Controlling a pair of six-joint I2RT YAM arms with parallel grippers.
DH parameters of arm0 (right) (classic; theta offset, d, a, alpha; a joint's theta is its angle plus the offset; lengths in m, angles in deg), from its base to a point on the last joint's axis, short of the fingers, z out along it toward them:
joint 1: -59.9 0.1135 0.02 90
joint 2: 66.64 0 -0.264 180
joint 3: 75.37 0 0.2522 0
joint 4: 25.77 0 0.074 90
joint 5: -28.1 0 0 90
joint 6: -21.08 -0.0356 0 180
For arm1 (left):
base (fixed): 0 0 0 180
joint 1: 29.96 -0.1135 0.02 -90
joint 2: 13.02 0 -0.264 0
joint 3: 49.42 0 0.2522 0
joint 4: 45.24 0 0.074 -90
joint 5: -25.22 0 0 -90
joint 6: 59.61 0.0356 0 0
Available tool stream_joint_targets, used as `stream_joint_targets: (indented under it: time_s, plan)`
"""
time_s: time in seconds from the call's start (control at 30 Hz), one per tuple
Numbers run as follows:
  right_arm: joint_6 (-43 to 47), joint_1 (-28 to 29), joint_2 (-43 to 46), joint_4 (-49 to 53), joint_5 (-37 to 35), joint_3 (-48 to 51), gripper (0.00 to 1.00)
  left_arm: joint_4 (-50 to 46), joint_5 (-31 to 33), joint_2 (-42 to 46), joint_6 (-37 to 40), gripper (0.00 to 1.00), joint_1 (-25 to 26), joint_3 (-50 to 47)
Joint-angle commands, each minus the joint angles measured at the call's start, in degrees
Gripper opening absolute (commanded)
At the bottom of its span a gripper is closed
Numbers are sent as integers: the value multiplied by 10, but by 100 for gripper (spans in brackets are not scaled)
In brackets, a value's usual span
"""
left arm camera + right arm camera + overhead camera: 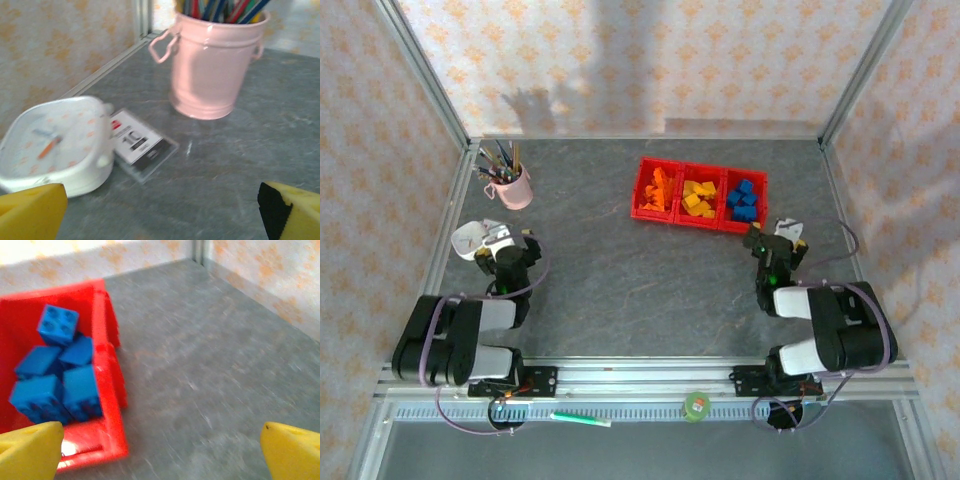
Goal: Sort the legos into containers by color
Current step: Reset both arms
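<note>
About halfway back over the table, we note left tool (160, 215) and right tool (160, 452) both spread wide and empty. Farther back, legos (697, 197) lie sorted in the red bins (665, 217): orange left, yellow middle, blue right.

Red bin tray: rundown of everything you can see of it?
The containers are one low tray of glossy bright red plastic: three joined rectangular bins, open at the top. It lies flat on the grey table, towards the far right, slightly skewed. The left bin holds orange legos, the middle bin yellow legos, the right bin blue legos. The open right gripper is by its near right corner; contact cannot be told.
</note>
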Motion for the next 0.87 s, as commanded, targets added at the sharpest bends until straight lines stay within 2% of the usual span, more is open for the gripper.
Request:
stream_joint_targets:
  time_s: [0.0,0.07,0.13,0.2,0.63,0.83]
  plan:
    - [27,-20,-43,-171,63,14,100,155,-86,-57,39,99,-8,29]
    - [31,-22,-62,-218,75,29,100,244,-117,-100,58,99,-8,6]
    - [27,-25,-53,-183,82,19,100,180,-99,-81,45,100,-8,22]
    - [31,-25,-50,-191,81,24,100,220,-97,-93,50,100,-8,14]
    - [34,-26,-57,-179,101,14,100,213,-92,-89,49,99,-6,14]
    - [34,-28,-51,-188,104,22,100,206,-121,-90,59,99,-6,18]
